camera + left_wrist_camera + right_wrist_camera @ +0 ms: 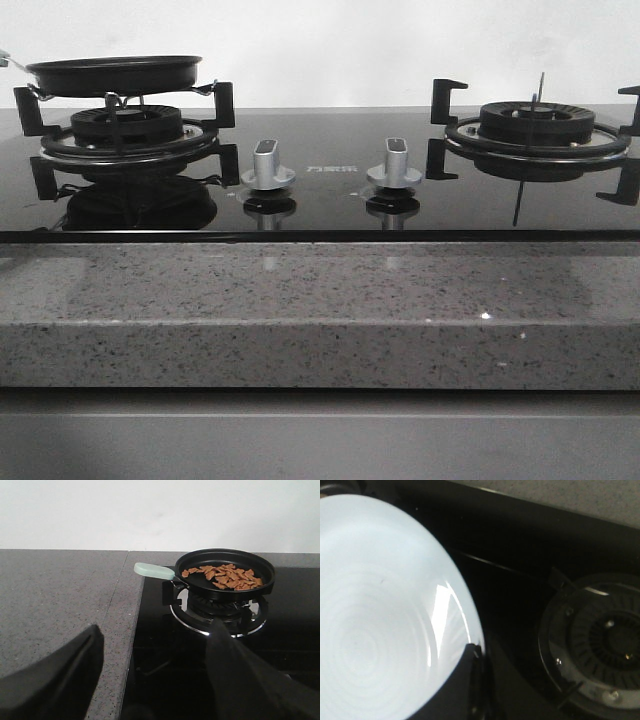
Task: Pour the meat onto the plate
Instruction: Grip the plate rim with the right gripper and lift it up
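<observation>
The meat (225, 576) is a small heap of orange-brown pieces in a black frying pan (225, 572) with a mint-green handle (152, 570). The pan stands on the left burner and also shows in the front view (115, 72). My left gripper (155, 630) is open and empty, short of the pan, well above the hob's left edge. My right gripper (477, 652) is shut on the rim of the pale-blue plate (375, 630), which is empty and held above the black hob. Neither gripper shows in the front view.
The black glass hob (330, 200) has two silver knobs (268, 165) (394, 163) and a bare right burner (537, 125), also seen beside the plate in the right wrist view (605, 655). Speckled grey counter (55, 595) lies left of and in front of the hob.
</observation>
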Robot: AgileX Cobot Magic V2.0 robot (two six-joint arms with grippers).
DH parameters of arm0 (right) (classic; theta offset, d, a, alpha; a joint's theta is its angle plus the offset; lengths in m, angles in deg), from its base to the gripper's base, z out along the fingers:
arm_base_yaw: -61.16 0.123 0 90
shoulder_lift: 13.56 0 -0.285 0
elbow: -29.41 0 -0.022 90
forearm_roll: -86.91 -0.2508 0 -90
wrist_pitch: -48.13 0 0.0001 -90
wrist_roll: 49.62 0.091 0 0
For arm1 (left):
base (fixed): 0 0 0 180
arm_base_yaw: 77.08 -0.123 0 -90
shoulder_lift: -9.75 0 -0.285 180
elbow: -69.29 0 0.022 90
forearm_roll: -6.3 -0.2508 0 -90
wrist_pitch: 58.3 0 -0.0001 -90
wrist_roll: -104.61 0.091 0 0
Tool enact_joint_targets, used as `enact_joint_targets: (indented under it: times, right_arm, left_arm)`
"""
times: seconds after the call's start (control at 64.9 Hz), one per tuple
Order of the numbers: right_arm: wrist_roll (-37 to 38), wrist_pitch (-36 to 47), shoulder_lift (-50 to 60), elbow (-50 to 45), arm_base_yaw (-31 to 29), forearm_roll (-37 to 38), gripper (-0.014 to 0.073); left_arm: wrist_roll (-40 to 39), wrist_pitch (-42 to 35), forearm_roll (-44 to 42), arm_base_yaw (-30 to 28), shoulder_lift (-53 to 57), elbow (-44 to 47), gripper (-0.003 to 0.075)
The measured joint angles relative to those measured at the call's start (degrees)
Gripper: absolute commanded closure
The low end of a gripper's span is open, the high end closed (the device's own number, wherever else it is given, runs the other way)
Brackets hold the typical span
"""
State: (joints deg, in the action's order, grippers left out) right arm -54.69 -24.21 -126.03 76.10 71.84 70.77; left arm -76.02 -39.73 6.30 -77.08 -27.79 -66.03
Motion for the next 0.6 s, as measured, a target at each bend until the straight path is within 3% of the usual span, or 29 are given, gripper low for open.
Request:
enact_joint_targets:
  times: [0.123, 0.416, 0.601]
  right_arm:
    - [-1.02, 1.42, 8.66, -12.35, 0.0, 0.0, 0.0654]
    - [-1.52, 18.79, 34.9, -47.41, 0.0, 0.0, 0.0654]
    - [-1.52, 21.22, 42.43, -57.99, 0.0, -0.97, 0.0654]
  left_arm:
    - [0.0, 0.0, 0.0, 0.0, 0.0, 0.0, 0.0283]
    - [0.0, -0.05, 0.0, 0.0, 0.0, 0.0, 0.0283]
    - [0.0, -0.14, 0.0, 0.0, 0.0, 0.0, 0.0283]
